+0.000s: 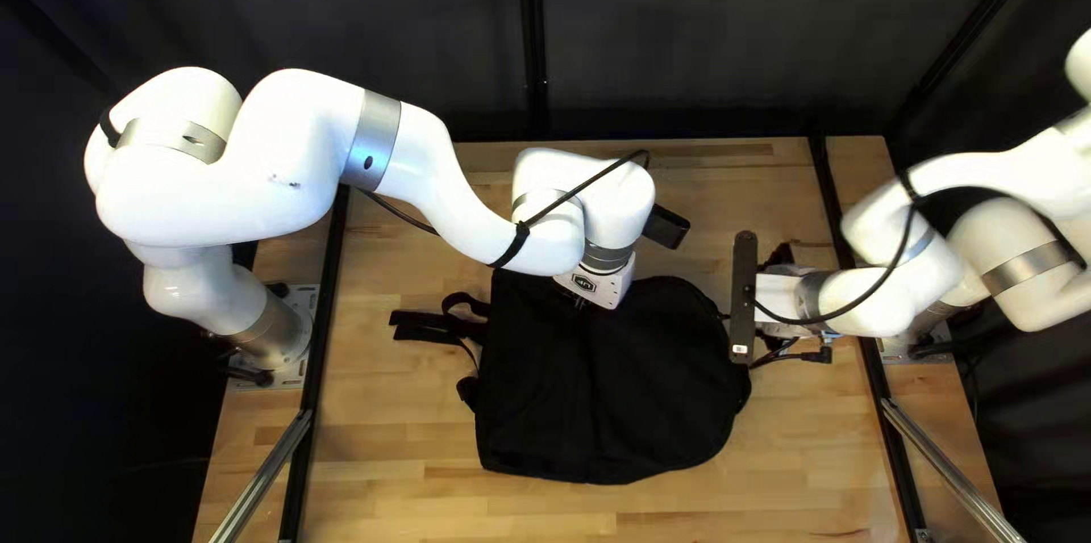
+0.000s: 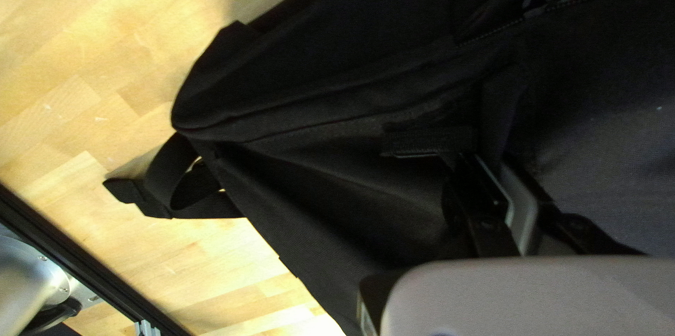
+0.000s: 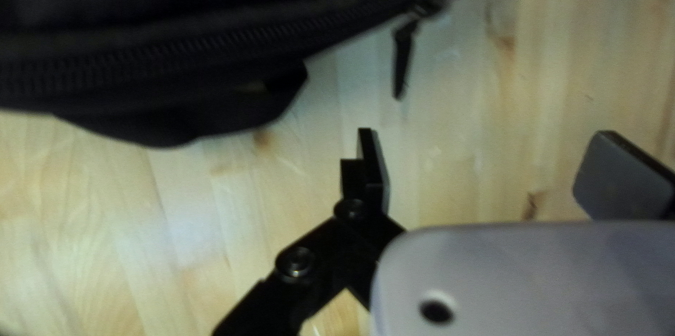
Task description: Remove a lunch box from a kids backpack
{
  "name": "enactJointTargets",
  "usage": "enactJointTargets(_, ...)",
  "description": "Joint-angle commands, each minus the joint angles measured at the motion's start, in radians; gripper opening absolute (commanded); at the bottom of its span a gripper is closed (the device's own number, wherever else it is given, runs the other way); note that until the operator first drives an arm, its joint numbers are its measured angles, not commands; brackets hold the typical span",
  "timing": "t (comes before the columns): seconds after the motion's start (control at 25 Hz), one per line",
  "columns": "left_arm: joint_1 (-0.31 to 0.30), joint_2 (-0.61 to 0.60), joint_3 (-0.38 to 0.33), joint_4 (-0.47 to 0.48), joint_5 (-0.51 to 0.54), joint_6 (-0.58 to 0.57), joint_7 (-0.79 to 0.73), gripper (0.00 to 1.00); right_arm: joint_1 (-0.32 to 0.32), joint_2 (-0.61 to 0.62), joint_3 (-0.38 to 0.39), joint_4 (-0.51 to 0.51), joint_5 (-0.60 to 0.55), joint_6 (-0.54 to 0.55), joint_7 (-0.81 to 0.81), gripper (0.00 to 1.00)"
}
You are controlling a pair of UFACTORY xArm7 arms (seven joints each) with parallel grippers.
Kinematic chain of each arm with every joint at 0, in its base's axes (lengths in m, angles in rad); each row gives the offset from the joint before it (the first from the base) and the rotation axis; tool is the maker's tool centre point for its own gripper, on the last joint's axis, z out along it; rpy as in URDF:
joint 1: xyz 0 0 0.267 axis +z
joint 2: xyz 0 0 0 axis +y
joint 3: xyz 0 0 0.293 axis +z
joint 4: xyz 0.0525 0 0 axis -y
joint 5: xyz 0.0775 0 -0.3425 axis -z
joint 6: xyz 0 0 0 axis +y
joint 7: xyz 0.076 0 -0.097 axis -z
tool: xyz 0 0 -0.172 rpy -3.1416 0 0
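Opening the backpack (image 1: 602,407) seems the step in hand: it lies midway between the counter (image 1: 392,486)'s side edges, lunch box unseen. My left gripper (image 2: 495,157) pinches it, 2 fingers narrow; my right gripper (image 3: 486,136), fingers wide, should next reach the zip pull (image 3: 402,62).

Backpack (image 1: 614,412) on the table (image 1: 392,452)

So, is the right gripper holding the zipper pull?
No, the right gripper stands open, and the zipper pull is ahead of it, with a visible gap between.
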Motion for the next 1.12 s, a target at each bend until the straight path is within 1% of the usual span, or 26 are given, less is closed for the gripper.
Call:
enactJointTargets(0.04, 0.001, -0.008, 0.000, -0.012, 0.000, -0.007, -0.001, 0.00, -0.026, 0.064, 0.010, 0.003, -0.075, -0.073, 0.082, 1.00)
enactJointTargets(0.16, 0.000, -0.010, 0.000, -0.012, 0.000, -0.006, -0.002, 0.00, -0.026, 0.077, 0.030, 0.003, -0.109, -0.088, 0.137, 1.00)
enactJointTargets(0.36, -0.001, -0.013, 0.000, -0.017, 0.001, -0.008, -0.004, 0.00, -0.020, 0.044, 0.058, 0.005, -0.138, -0.064, 0.169, 1.00)
enactJointTargets(0.72, 0.000, -0.026, -0.001, -0.034, -0.002, -0.015, -0.003, 0.00, -0.059, 0.051, 0.078, -0.018, -0.282, -0.101, 0.270, 1.00)
enactJointTargets(0.76, 0.000, -0.028, -0.001, -0.037, -0.002, -0.016, -0.003, 0.00, -0.062, 0.053, 0.078, -0.018, -0.294, -0.104, 0.277, 0.91)
enactJointTargets(0.8, 0.000, -0.029, -0.001, -0.038, -0.002, -0.017, -0.004, 0.00, -0.067, 0.055, 0.078, -0.018, -0.313, -0.109, 0.287, 0.61)
enactJointTargets(0.84, 0.000, -0.028, -0.001, -0.037, -0.002, -0.016, -0.004, 0.00, -0.072, 0.058, 0.077, -0.017, -0.328, -0.113, 0.294, 0.42)
enactJointTargets(0.88, 0.000, -0.029, -0.001, -0.038, -0.002, -0.017, -0.004, 0.00, -0.075, 0.060, 0.077, -0.016, -0.339, -0.115, 0.300, 0.09)
enactJointTargets(0.92, 0.000, -0.029, -0.001, -0.037, -0.002, -0.016, -0.005, 0.00, -0.077, 0.062, 0.078, -0.016, -0.347, -0.117, 0.304, 0.02)
enactJointTargets(0.96, 0.000, -0.030, -0.001, -0.037, -0.002, -0.016, -0.005, 0.00, -0.079, 0.063, 0.078, -0.016, -0.355, -0.118, 0.309, 0.00)
enactJointTargets(1.12, 0.000, -0.032, -0.001, -0.042, -0.003, -0.020, -0.005, 0.00, -0.074, 0.059, 0.089, -0.021, -0.367, -0.114, 0.328, 0.00)
